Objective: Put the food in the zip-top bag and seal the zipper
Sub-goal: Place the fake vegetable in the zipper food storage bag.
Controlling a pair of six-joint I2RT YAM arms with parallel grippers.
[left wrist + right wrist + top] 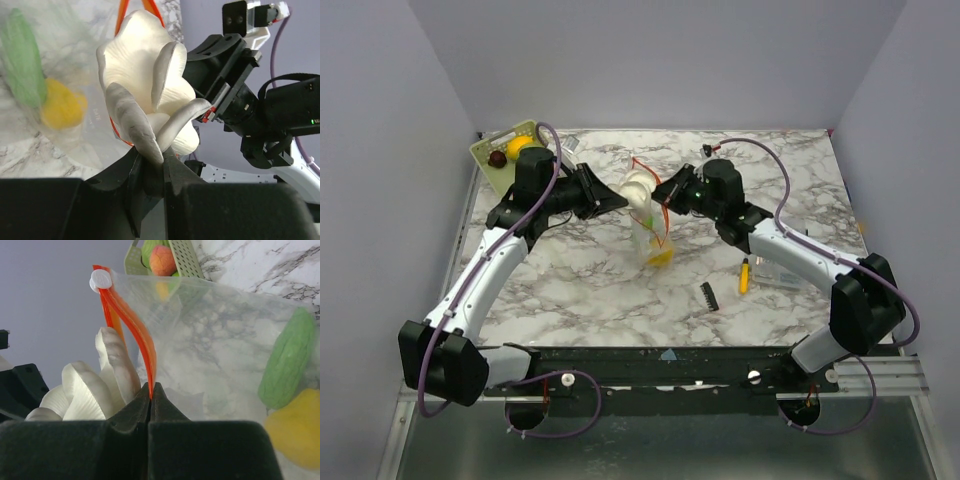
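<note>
Holding a whitish mushroom-shaped toy (145, 75) by its stem end, left hand (152, 165) is clamped tight on it, above the middle of the desk (580, 290)

Right hand (151, 395) has its fingers pressed together on the zipper (135, 325), pinching the red-orange strip and holding the zip-top bag (215, 340) up off the desk; the two sides of the strip are parted above the pinch, with a white slider tab (100, 280) at the upper end

Whitish toy sits right at the bag mouth, just beside the strip; can't tell if it is past the rim yet

Inside the bag: green toy (287, 360) and yellow toy (295, 427), both low in the bag, green just above yellow, touching or nearly

From the top view the bag hangs at desk centre between the two hands, with its lower end down near the surface; can't tell if it rests there

Light green slotted basket (505, 150) sits at the far left corner of the desk, well apart from the bag, with a yellow piece (520, 143) and a dark red piece (497, 158) in it

Yellow-handled screwdriver (744, 275) lies right of centre toward the near edge, with a small black toothed part (709, 295) just beside it on its left; both are near the right arm's forearm and apart from the bag
</note>
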